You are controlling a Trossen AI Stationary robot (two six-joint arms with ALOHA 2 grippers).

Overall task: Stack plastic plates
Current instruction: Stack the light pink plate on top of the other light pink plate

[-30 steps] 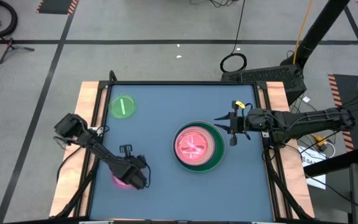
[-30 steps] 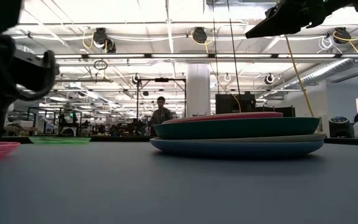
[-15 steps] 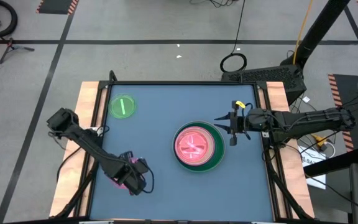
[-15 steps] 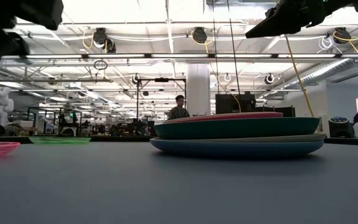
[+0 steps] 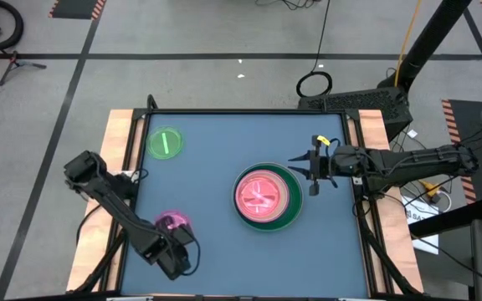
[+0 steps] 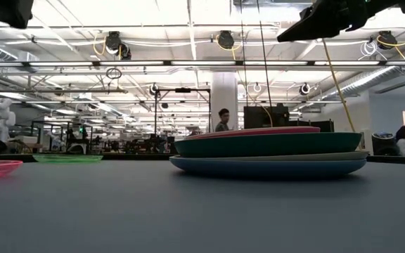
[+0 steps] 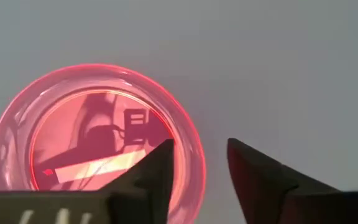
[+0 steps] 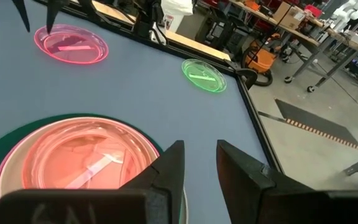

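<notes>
A small translucent pink plate lies flat on the blue table near its left edge. My left gripper hangs open just above the plate's near rim, pointing down, one finger over the rim and one over bare table. It also shows from afar above the pink plate. A stack of plates stands right of centre: pink on top, dark green below it, blue at the bottom. My right gripper hovers open above the stack's far right side.
A small translucent green plate lies flat at the table's far left. Wooden rails run along the table's left and right edges. Bare blue table lies between the pink plate and the stack. People show in the room behind.
My left gripper has risen off the small pink plate and gone toward the table's near edge, rolling as it went; in the low view it has left the picture upward. The pink plate lies flat on the table, partly covered from above.
</notes>
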